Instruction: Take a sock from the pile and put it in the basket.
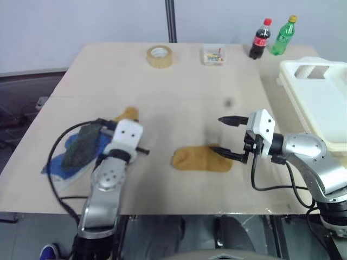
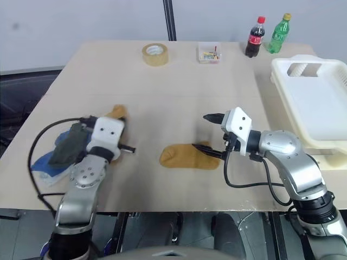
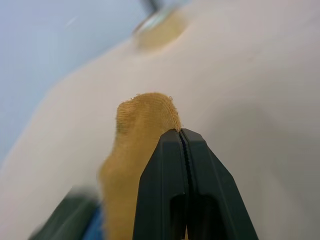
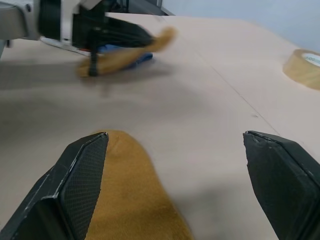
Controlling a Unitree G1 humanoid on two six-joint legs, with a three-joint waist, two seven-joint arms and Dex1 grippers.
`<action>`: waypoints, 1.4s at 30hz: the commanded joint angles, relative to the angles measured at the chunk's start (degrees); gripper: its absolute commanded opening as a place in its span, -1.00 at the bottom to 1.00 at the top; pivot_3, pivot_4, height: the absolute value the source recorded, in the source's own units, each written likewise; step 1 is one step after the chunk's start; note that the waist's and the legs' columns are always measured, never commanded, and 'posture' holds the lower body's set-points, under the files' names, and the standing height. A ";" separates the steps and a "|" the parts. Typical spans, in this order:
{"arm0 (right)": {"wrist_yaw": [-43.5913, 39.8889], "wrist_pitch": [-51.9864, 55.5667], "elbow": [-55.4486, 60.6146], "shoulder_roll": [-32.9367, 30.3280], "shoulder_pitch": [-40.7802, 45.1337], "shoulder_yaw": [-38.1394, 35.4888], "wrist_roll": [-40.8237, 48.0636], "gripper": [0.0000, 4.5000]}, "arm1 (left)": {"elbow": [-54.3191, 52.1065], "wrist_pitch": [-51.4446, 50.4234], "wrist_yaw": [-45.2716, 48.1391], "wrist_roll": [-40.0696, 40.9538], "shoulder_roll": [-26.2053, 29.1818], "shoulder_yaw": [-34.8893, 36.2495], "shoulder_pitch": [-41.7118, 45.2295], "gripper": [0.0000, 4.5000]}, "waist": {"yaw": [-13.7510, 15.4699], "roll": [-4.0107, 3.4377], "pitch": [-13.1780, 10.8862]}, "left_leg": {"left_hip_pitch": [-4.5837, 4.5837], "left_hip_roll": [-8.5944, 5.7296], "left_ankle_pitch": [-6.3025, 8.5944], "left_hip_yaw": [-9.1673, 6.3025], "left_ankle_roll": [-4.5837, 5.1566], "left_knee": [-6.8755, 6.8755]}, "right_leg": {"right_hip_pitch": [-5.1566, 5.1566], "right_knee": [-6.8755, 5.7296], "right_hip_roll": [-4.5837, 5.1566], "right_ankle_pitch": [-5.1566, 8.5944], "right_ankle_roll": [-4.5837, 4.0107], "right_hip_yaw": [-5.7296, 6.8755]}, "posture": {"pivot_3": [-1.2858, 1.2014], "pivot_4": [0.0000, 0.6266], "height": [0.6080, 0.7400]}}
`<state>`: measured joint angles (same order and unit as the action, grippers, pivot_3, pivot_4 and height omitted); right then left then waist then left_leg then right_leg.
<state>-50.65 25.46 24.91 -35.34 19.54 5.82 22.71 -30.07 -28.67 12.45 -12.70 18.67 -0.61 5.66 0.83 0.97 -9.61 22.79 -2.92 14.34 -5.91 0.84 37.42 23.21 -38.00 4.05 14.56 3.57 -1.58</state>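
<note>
Here, left gripper (image 3: 181,134) level (jaws pinching mustard sock (image 3: 142,120))

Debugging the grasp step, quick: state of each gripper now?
Left gripper: shut on a mustard sock from the pile.
Right gripper: open, holding nothing, over the other mustard sock.

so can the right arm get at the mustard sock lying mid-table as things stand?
Probably yes. The right gripper is open, with one finger right over the mustard sock, which lies flat on the table with nothing on it.
</note>
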 commanded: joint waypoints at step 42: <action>17.08 -13.38 -78.46 31.15 42.39 5.14 -21.11 0.89 | 7.58 -31.85 -1.89 21.49 -8.01 10.85 11.03 0.15 | -3.33 -0.03 -0.01 | 0.05 0.00 -0.18 0.24 -0.30 -0.03 | 0.39 -0.34 -0.16 0.00 -0.01 -0.46 | 0.03 -0.52 1.00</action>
<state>-33.15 12.24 -52.83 -4.37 60.58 11.39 2.26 -22.87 -60.95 10.00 8.18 10.08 11.35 16.96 -2.50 0.94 -9.62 22.83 -2.91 14.16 -5.66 0.54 37.37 23.61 -38.34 3.88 14.56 3.56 -2.05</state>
